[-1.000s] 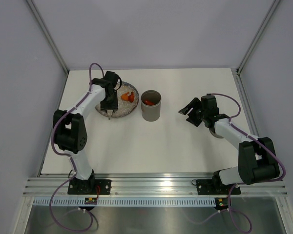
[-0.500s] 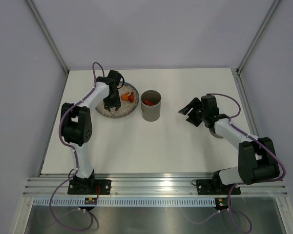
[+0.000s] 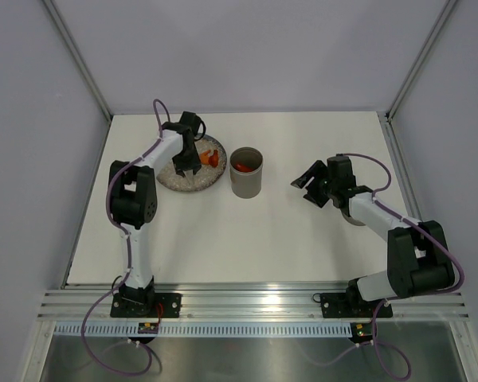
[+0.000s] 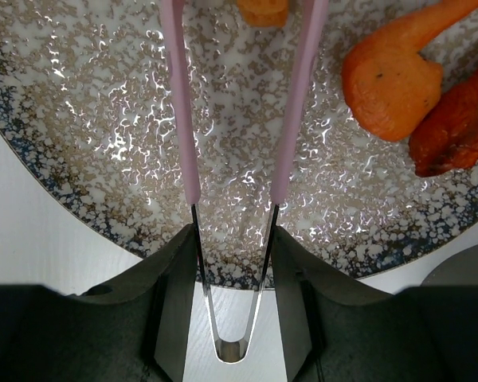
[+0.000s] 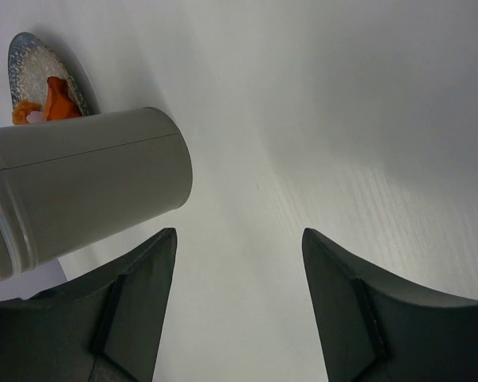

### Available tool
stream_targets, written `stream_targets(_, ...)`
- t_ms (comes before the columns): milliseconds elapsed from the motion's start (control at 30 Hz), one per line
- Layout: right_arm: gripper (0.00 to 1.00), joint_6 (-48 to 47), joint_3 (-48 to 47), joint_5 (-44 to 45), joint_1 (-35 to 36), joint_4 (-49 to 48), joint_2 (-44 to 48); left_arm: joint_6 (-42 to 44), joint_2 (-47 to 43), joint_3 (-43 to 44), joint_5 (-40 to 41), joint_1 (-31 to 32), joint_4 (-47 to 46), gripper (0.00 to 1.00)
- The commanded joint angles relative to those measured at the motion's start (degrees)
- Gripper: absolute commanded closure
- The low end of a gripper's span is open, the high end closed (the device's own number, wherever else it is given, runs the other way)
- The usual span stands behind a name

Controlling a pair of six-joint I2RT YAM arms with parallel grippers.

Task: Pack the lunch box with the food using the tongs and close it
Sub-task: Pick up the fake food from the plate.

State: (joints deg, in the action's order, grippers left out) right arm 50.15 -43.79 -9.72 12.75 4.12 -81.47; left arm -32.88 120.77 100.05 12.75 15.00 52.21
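Nearest the arm bases, to the right of the lunch box [image 3: 246, 172] and well apart from it, the right gripper [image 3: 311, 177] hovered above the white table [image 3: 263, 239] with its jaws spread and nothing between them. It faced the lunch box's side, probably parked there to leave the other arm room and to be ready to steady the box or close it. The lunch box stood upright and open just right of the speckled plate [image 3: 193, 180], close enough that each transfer would be short. At least one red piece [image 3: 240, 167] already lay inside it, so packing looked partly done. No lid could be made out. Left of the lunch box, over the plate, the left gripper [image 4: 233, 270] pinched the pale pink tongs [image 4: 179, 119] near their joined metal end. It squeezed them only partway, so the two arms stayed apart and pointed out across the plate. Their tips ran out of the wrist view beside a small orange bit [image 4: 263, 9], so whether they touched it I cannot tell. Farther along the plate, on the side toward the lunch box, a carrot piece [image 4: 390, 76] and a sausage piece [image 4: 458, 127] lay touching each other, not yet picked up.
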Motion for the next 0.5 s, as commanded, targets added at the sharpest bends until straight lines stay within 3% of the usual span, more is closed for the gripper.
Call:
stream_targets(0,0.28,-0.1,-0.2,-0.6,0.2,-2.0,-1.1,-2.1,0.8,2.6,1.0,-1.3,-1.8,0.57)
stream_targets(467,0.28,-0.4,-2.3,-1.4,0.2,-2.4,-3.8,-3.7,3.8,5.7,-0.5,-2.8,-2.4,0.56)
